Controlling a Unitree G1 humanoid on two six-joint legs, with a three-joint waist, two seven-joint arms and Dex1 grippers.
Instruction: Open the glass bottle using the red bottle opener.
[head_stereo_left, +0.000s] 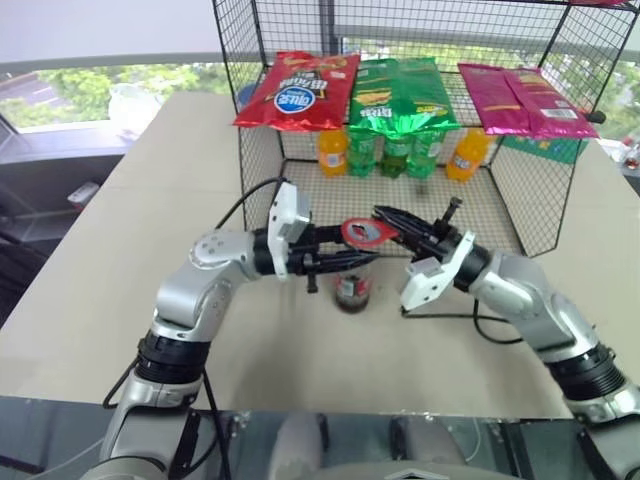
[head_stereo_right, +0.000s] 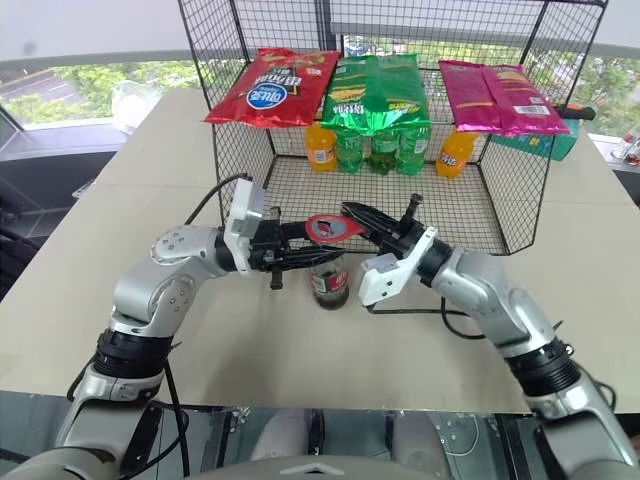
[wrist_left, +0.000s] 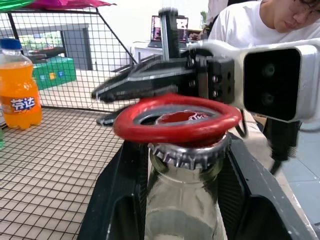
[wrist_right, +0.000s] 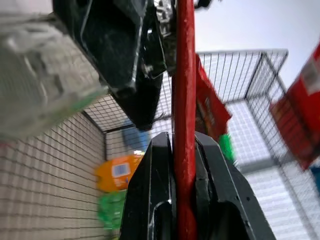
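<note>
Daylit room with a beige tabletop (head_stereo_left: 120, 300) by windows.
A black wire rack (head_stereo_left: 560, 215) stands at the tabletop's far edge; green trees (head_stereo_left: 90, 85) show through the glass behind.

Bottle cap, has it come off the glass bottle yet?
No, in the left wrist view the crimped cap sits on the glass bottle, with the ring of the red bottle opener resting over it.

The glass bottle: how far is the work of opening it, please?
Done: the right gripper has its jaws shut on the red bottle opener, and the opener's ring sits over the cap. In hand: the left gripper has its jaws either side of the glass bottle at the neck. Left: the crimped cap is still on, so the levering off remains.
</note>
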